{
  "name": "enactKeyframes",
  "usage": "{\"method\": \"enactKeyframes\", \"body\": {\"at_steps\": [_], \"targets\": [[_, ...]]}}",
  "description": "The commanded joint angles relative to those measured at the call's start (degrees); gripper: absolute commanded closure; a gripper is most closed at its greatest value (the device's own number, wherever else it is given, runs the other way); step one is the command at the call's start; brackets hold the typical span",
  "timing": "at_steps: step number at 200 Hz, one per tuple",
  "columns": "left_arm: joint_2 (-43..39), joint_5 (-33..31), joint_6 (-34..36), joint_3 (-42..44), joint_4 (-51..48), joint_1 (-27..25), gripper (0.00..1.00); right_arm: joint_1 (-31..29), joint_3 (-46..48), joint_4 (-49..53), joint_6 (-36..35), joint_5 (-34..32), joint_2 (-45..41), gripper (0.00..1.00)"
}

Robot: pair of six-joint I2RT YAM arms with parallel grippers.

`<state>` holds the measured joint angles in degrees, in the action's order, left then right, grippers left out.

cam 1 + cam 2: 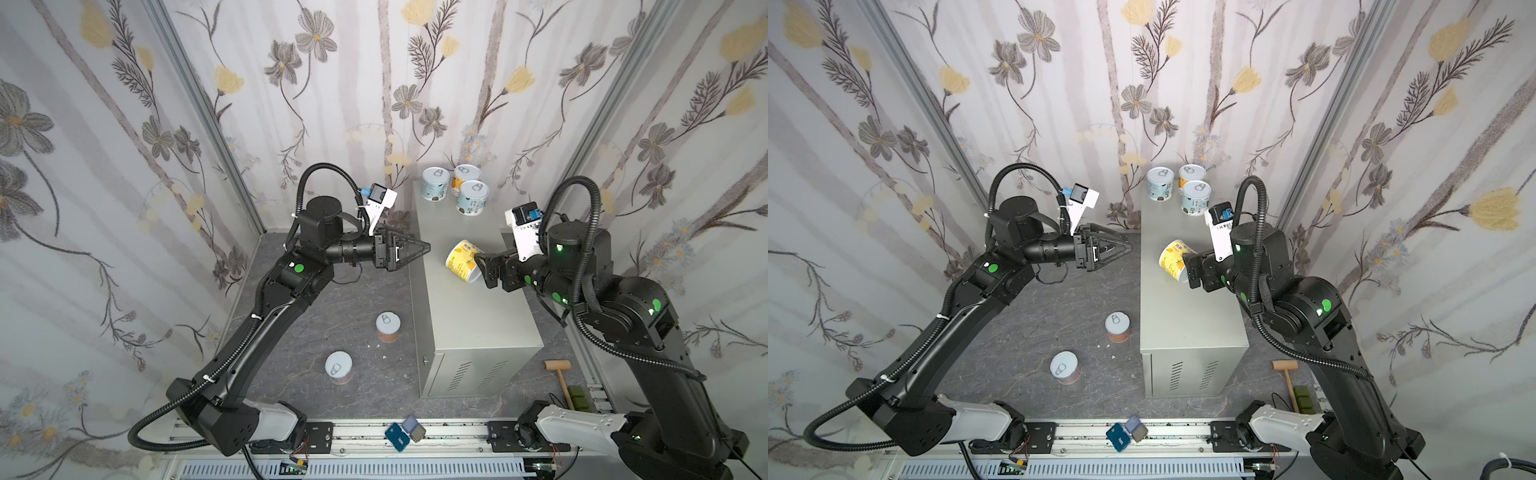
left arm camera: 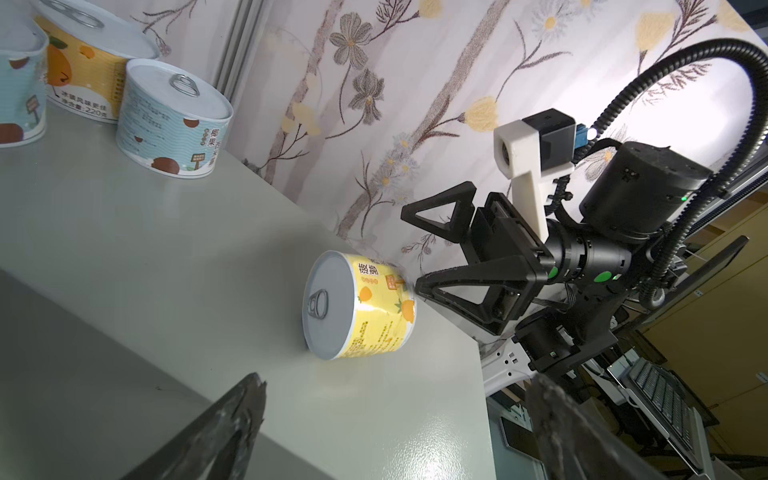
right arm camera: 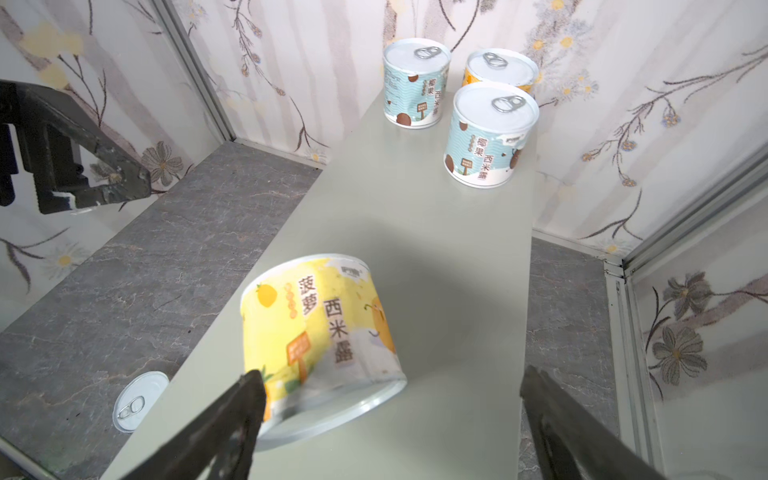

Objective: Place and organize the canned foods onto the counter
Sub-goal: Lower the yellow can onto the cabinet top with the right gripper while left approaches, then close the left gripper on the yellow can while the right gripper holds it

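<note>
Three upright cans (image 1: 472, 199) stand at the far end of the counter (image 1: 478, 316) in both top views; yellow can (image 1: 462, 262) tilts mid-counter. Left wrist view: left gripper (image 2: 395, 379) agape, empty; right gripper (image 2: 411, 245) spread beside that can. Right wrist view: can unclamped.

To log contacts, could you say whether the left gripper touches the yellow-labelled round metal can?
Apart. In a top view, bare light grey counter shows between the left gripper and the yellow can.
</note>
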<state>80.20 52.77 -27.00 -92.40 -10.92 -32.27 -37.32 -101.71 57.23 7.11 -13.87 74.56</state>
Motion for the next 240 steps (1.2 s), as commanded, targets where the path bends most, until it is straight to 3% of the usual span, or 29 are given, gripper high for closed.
{"method": "enactKeyframes", "body": {"at_steps": [1,85,155,240], "targets": [[2.98,-1.26,1.53,-3.37,-1.09,-1.73,0.0,1.49,3.14,-6.43,1.93,1.91,-2.06,0.05],[15.99,-2.54,0.01,-15.82,-2.19,-6.07,0.02,6.22,10.97,-7.9,2.67,3.78,-7.67,0.03],[16.72,-6.24,2.86,-19.59,-11.26,-7.97,0.02,6.16,20.44,-9.47,3.98,10.04,-12.71,0.03],[21.02,-7.97,6.42,-29.09,-21.07,-11.78,0.03,6.19,24.65,-13.94,3.17,10.22,-12.06,0.02]]}}
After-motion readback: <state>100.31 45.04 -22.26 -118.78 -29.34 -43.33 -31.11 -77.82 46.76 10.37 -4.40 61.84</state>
